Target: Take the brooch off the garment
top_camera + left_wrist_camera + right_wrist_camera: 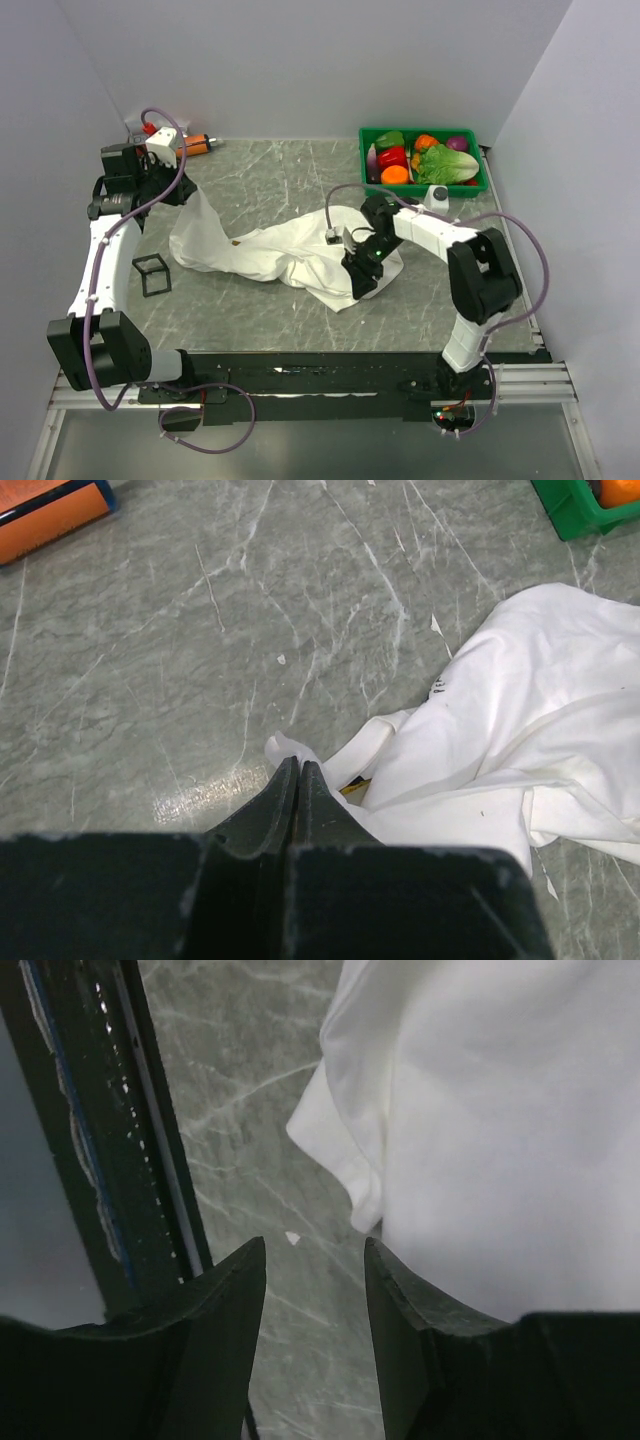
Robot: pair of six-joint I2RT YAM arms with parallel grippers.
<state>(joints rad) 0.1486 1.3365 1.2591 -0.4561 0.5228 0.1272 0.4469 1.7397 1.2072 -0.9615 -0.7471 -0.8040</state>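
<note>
The white garment point(270, 255) lies crumpled across the middle of the table, its print hidden. My left gripper point(188, 192) is shut on the garment's left corner and holds it raised; the left wrist view shows the jaws point(298, 766) pinched together on white cloth point(520, 730). The brooch shows as a tiny gold-brown speck point(235, 243) on the left part of the cloth, and as a yellow glint point(352, 787) just right of the left fingertips. My right gripper point(362, 288) is open and empty at the garment's right end, beside the cloth's edge point(500, 1130), its jaws point(312, 1246) over bare table.
A green bin point(420, 188) of toy vegetables stands at the back right, with a small white object point(437, 197) in front of it. An orange and black tool point(195, 145) lies at the back left. A black wire cube point(150, 275) stands at the left. A black rail point(150, 1160) runs along the near edge.
</note>
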